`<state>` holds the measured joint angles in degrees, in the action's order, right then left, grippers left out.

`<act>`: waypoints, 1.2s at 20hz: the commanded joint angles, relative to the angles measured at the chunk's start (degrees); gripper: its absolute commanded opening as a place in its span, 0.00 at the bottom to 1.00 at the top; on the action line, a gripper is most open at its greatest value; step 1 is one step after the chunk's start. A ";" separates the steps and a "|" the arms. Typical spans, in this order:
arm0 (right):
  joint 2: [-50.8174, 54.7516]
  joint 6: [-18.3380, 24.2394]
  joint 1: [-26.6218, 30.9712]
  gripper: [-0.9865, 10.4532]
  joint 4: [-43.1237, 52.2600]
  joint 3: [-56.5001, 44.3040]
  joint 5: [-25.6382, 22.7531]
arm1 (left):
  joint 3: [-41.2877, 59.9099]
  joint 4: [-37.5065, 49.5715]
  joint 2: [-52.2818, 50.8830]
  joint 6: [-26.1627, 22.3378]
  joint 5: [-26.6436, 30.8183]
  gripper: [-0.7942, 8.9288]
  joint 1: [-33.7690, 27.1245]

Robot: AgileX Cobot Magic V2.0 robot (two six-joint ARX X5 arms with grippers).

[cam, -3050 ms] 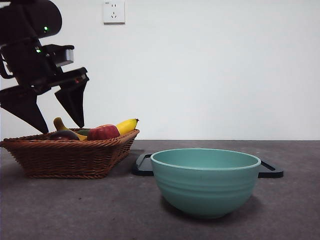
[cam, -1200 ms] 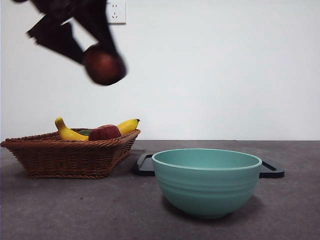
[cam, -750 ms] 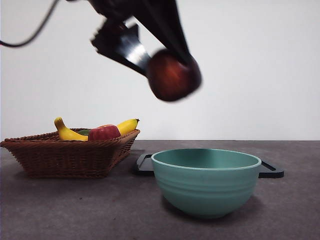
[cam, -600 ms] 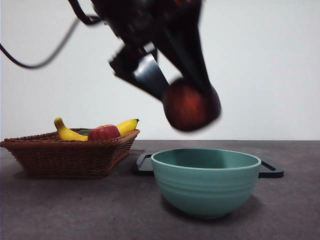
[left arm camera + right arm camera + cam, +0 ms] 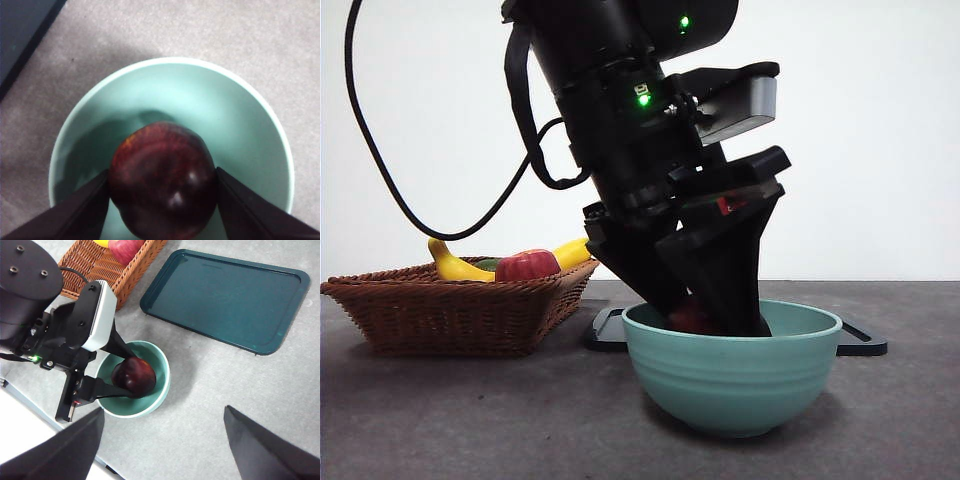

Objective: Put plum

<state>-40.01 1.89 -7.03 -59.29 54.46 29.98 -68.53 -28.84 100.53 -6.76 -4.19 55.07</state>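
Nearest me on the table (image 5: 470, 420) sits the green bowl (image 5: 732, 372). My left end effector (image 5: 162, 200) reaches down inside it, clamped on the plum (image 5: 163, 186), which sits within the bowl's rim; I can't tell whether it touches the bottom. Behind the bowl lies the dark tray (image 5: 227, 297). Off to one side stands the wicker basket (image 5: 455, 310) with a banana (image 5: 455, 266) and a red fruit (image 5: 527, 266). My right end effector (image 5: 162, 440) hangs high above the table, spread wide and empty.
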 commanded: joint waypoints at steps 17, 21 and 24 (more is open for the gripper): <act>-0.37 0.04 -0.11 0.42 0.55 1.09 0.02 | -5.27 -0.48 -3.06 1.18 0.24 0.47 0.42; -0.37 0.07 -0.13 0.42 0.55 1.09 0.02 | -6.32 -1.77 -11.23 3.21 0.22 0.47 -2.62; -0.37 0.04 -0.11 0.42 0.57 1.09 0.02 | -6.32 -3.93 -19.21 4.31 0.20 0.47 -7.91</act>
<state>-40.01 1.89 -7.03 -59.29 54.46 29.98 -73.58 -33.08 81.19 -3.40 -4.21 46.87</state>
